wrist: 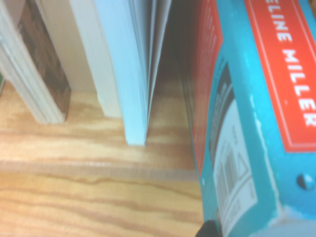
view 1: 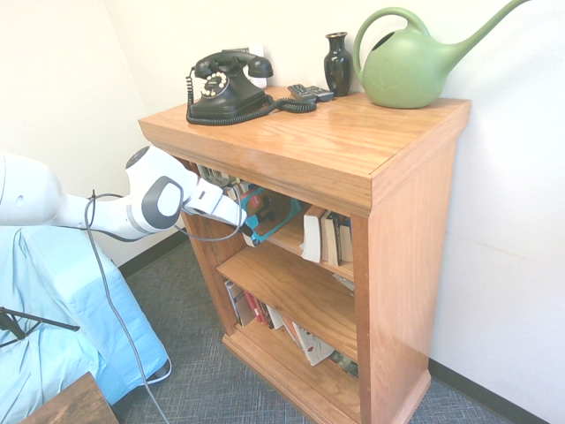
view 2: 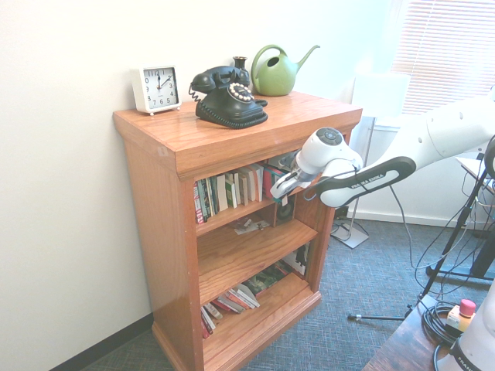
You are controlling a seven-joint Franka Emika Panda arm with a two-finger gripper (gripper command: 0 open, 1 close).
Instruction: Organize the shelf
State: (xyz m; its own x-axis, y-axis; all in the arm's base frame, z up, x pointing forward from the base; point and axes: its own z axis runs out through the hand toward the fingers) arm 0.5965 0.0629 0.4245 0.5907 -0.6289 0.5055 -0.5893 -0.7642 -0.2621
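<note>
The shelf (view 1: 353, 150) is an orange-brown oak bookcase with three open tiers. My gripper (view 1: 250, 221) reaches into the left part of its top tier and is shut on a teal book with a red cover (view 1: 274, 212). In the second exterior view the gripper (view 2: 280, 188) sits at the right end of a row of upright books (view 2: 228, 189). Up close in the wrist view, the teal book (wrist: 256, 123) with its red label juts out past the tier board's front edge, a narrow gap away from a pale-paged book (wrist: 128, 64).
On the top stand a black telephone (view 1: 225, 87), a dark vase (view 1: 337, 64), a green watering can (view 1: 410, 62), a remote (view 1: 309, 91) and a white clock (view 2: 156, 89). More books (view 1: 327, 237) lean right of the gripper; others (view 1: 265, 311) lie in the bottom tier. A blue-covered block (view 1: 53, 300) stands left.
</note>
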